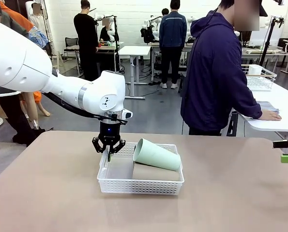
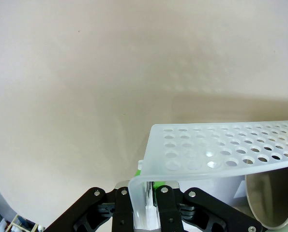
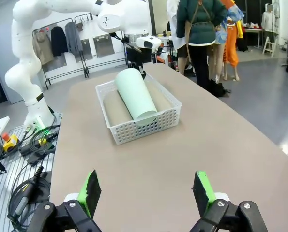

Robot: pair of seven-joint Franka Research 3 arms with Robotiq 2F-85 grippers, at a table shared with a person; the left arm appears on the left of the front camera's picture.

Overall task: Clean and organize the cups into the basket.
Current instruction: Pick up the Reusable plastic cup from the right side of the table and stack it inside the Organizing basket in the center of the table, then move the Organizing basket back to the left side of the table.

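At the basket's (image 1: 140, 181) far-left corner the left gripper (image 1: 108, 151) pinches its rim, seemingly to reposition it with the cups (image 1: 156, 155) inside, while the right gripper (image 3: 146, 193) waits open.

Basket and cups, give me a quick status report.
Left gripper shut on basket rim. Right gripper open, apart. Green cup lies on tan cups inside. Nothing in the way.

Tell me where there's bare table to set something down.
Bare tabletop runs from the white basket to the near edge, and between basket and right gripper. Crowded: inside the basket, a mint cup lies atop two tan cups; left gripper clamps its rim.
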